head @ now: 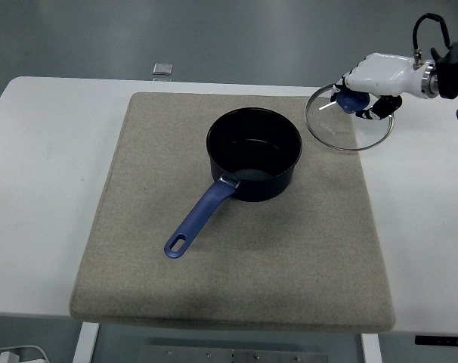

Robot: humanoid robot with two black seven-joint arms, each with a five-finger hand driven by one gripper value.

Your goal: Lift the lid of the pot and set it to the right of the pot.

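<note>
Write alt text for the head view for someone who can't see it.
The robot's right hand holds a glass pot lid by its blue knob, above the right rear corner of a grey mat. An open dark blue pot sits on the mat on a white table, its handle pointing toward the near left.

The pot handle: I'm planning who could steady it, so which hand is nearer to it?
Right. The right hand grips the glass lid by its knob, up and right of the pot handle. The left hand is out of view.
</note>
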